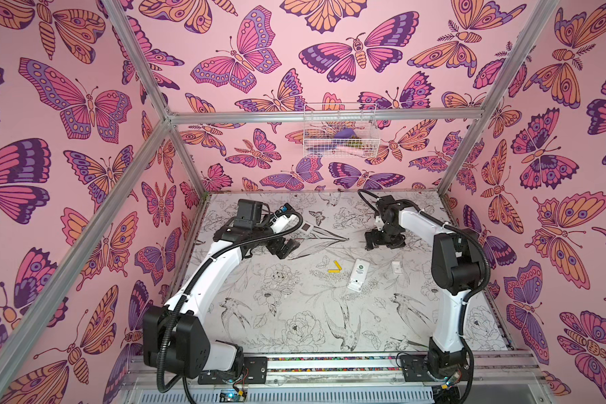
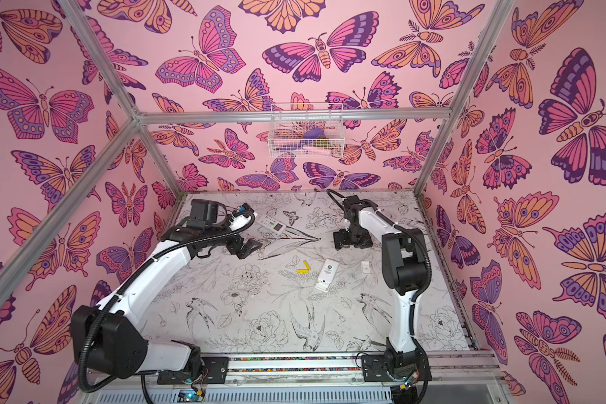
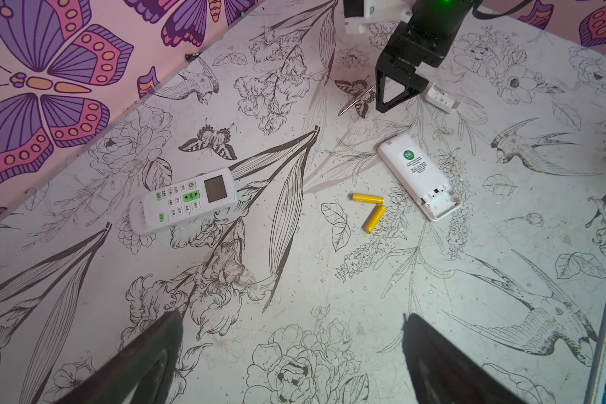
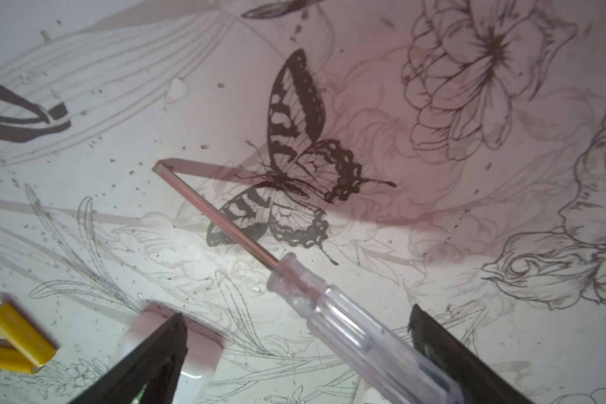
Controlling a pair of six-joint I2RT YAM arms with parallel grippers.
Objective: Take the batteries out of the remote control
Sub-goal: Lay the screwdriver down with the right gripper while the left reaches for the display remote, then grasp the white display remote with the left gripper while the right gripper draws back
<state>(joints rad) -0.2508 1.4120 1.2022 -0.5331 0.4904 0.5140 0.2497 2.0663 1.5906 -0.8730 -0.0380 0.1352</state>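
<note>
Two yellow batteries (image 1: 335, 267) (image 3: 371, 210) lie loose in a V on the table, just left of a white remote control (image 1: 357, 274) (image 3: 418, 175). It lies face down, and its open compartment shows no cells. The remote's detached cover (image 1: 396, 267) (image 3: 443, 98) rests to the right of it. My right gripper (image 1: 382, 245) (image 4: 296, 313) is behind the remote, jaws wide open. A clear-handled screwdriver (image 4: 357, 325) lies between them with its tip on the table. My left gripper (image 1: 287, 249) (image 3: 291, 314) is open and empty, left of and behind the batteries.
A second white remote (image 2: 272, 222) (image 3: 186, 201) lies face up at the back left, close to the left arm. A white wire basket (image 1: 340, 133) with a few items hangs on the back wall. Butterfly-patterned walls enclose the table on three sides.
</note>
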